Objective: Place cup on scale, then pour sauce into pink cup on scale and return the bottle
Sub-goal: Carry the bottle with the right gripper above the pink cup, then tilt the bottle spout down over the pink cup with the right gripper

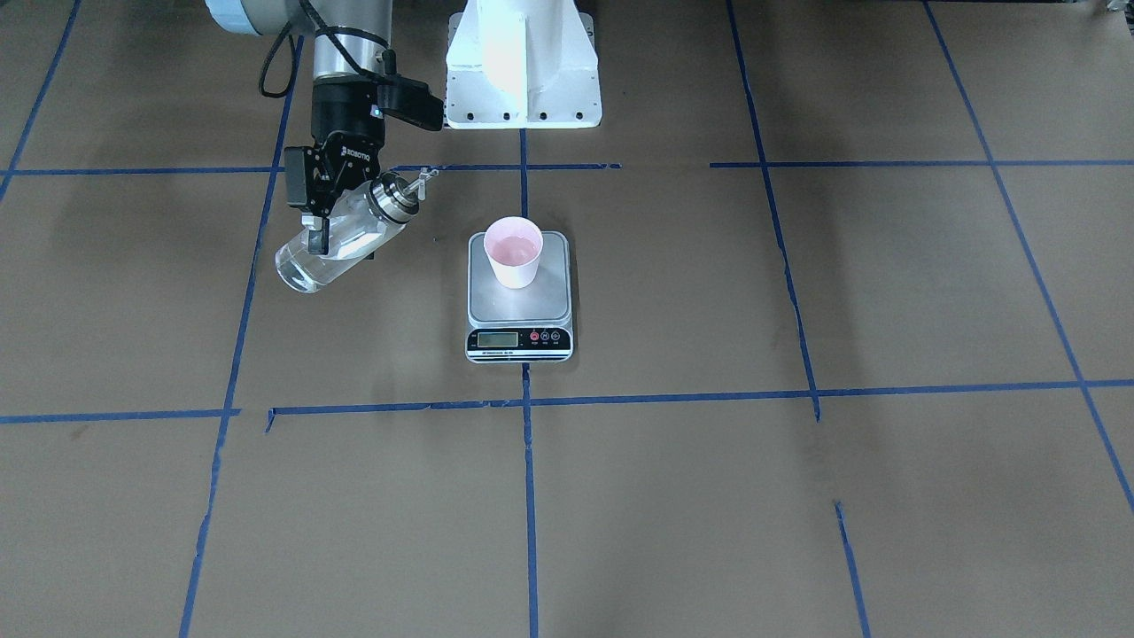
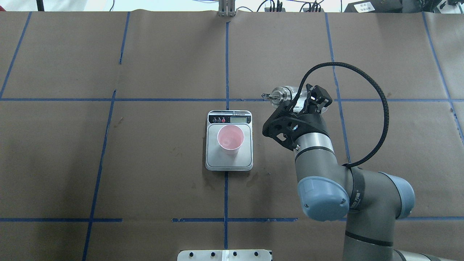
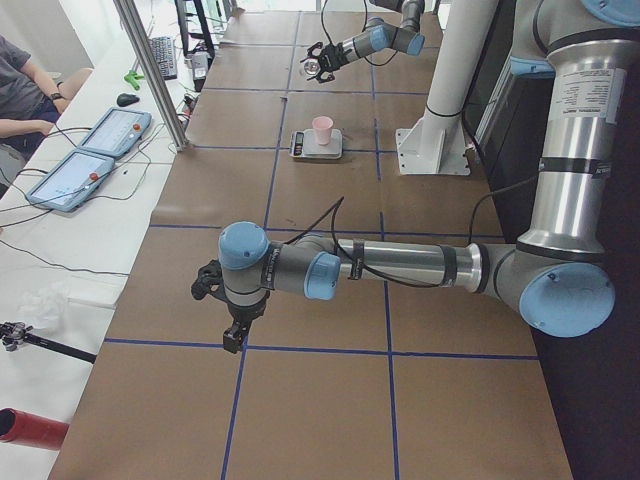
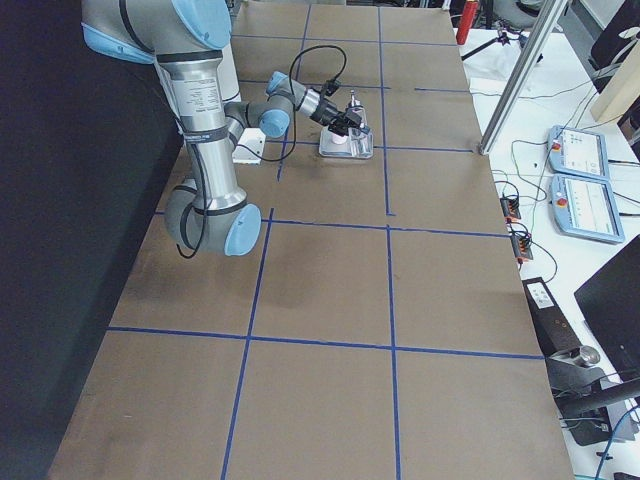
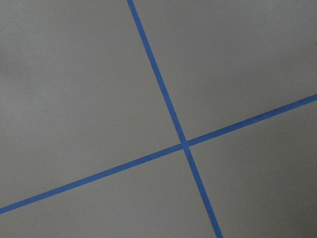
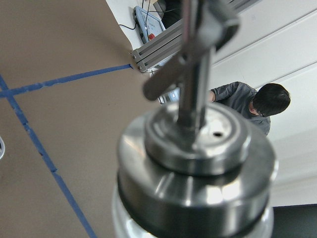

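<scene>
Table (image 1: pixel 797 532): brown paper with a blue tape grid. Only the scale setup is in the working area.

Left arm: moving over bare table, well away from the scale and out of the right arm's path. The left gripper (image 3: pixel 232 335) shows only in the side view, and its wrist camera sees nothing but paper and tape. Can't tell whether the jaws are apart or together.

Right arm: reaches in beside the scale with the right gripper (image 1: pixel 332 235) clamped across the glass body of the bottle (image 1: pixel 297 266). The mid-body grip leaves the cap end free to pour.

Scale (image 1: pixel 520 306): sits on the centre tape line, display side away from the robot.

Bottle: in the air and tilted well over, cap end aimed toward the scale. It's still off to the side, not above the platform.

Cup (image 1: pixel 514 251): upright on the platform, toward the robot's edge, so the first step looks done. Can't tell whether there's liquid inside.

Spout (image 1: pixel 423 180): near the cup but clearly short of its rim. My read is that pouring needs it over the cup mouth, and tilting further here would spill on the table.
</scene>
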`<state>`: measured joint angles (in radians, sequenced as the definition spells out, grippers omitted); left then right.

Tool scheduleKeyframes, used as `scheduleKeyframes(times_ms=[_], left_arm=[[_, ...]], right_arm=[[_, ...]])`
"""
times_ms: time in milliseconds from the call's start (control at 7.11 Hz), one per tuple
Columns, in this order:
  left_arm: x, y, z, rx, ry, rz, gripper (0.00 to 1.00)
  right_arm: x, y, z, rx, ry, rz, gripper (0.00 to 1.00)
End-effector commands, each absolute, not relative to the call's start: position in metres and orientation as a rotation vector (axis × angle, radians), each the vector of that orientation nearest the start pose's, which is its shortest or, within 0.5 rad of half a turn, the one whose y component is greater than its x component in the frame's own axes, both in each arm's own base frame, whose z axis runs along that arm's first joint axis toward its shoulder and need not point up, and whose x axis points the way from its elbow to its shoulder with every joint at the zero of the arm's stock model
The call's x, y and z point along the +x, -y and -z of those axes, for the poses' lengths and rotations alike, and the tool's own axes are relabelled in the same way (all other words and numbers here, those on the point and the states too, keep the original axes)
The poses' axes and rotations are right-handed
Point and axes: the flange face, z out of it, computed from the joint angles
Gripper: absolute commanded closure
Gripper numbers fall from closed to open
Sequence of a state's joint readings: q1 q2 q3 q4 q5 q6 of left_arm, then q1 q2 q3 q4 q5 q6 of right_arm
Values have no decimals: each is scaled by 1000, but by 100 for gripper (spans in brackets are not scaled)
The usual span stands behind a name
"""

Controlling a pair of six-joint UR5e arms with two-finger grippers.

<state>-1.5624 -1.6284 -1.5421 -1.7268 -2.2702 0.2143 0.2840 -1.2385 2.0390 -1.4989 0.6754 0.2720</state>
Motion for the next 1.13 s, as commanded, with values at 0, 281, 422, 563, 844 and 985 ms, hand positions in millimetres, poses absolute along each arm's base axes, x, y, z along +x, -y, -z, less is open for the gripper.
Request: scheduleKeyframes(times_ms=[0,281,422,563,844,985], left_arm=[[-64,523,-646,233,-678,-273,0],[-64,522,-646,234,-678,-275,0],[-65,523,-642,241,-676,-277,0],[-65,523,-641,242,-675,-278,0],[-65,523,-645,235,-676,-275,0],[-65,523,-643,239,-676,-277,0]], right_arm=[[-454,349,-250,1180,-116,584,100],[-483,358,-255,1175,-185,615,100],[-506,357,-257,1172,-264,637,100],[-516,356,-245,1175,-310,652,100],[-517,353,-242,1182,-433,736,100],[-517,354,-247,1175,-497,783,100]])
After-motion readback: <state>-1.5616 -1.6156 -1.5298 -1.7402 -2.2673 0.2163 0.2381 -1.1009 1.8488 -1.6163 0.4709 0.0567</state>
